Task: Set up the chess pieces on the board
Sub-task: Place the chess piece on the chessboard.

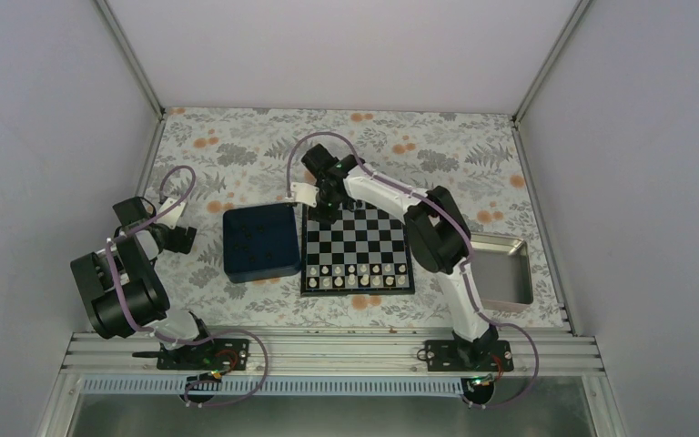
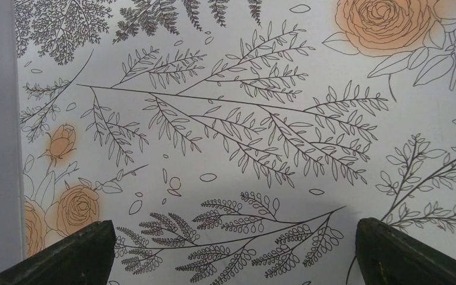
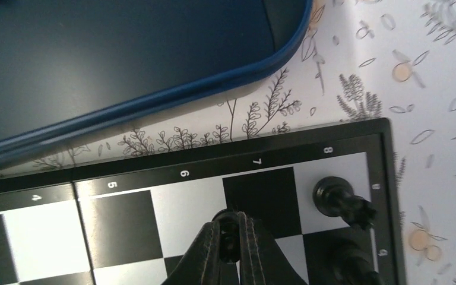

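Note:
The board lies mid-table, and its far-left corner fills the right wrist view. My right gripper hovers over that corner. In the right wrist view it is shut on a tiny black chess piece, held at the border of the 6 and 7 squares. A black piece stands on the pale corner square at 8, and another black piece stands beside it. My left gripper is open and empty over the floral cloth.
A dark blue square tray sits just left of the board, with its rim close to the board's corner. A silver metal tray lies at the right. White pieces fill the board's near rows.

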Controlling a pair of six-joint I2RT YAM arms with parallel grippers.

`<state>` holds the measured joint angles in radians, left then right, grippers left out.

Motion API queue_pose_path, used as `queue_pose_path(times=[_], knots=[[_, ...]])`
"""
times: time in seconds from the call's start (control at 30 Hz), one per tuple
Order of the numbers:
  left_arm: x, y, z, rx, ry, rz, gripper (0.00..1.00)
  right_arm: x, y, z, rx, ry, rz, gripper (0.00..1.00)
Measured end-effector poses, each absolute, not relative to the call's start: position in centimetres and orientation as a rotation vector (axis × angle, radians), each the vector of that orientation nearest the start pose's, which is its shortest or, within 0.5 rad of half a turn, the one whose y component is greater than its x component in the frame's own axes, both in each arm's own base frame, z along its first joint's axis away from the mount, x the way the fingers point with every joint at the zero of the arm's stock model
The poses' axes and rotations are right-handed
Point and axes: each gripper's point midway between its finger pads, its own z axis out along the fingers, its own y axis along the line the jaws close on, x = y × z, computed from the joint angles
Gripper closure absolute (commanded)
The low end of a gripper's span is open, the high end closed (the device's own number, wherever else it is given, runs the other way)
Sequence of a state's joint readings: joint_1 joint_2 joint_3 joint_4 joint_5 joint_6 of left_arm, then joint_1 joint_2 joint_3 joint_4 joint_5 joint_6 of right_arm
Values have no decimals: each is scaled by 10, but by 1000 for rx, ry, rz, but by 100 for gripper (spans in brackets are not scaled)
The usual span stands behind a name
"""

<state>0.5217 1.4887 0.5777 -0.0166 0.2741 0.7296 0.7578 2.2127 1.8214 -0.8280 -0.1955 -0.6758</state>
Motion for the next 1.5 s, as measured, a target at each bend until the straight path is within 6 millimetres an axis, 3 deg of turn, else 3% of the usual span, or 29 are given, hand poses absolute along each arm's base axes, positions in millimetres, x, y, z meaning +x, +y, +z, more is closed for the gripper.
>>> queue_pose_path(times=[0.2, 0.73, 1.5], knots=[[318, 129, 28, 367, 2433, 205, 0, 347, 374, 42, -1883, 2097, 294, 94], [318, 129, 28, 368, 2434, 202, 0, 367, 372, 42, -1834, 2098, 278, 93], [318, 128, 27, 367, 2430, 187, 0, 364, 374, 44, -1832, 2109, 307, 89]])
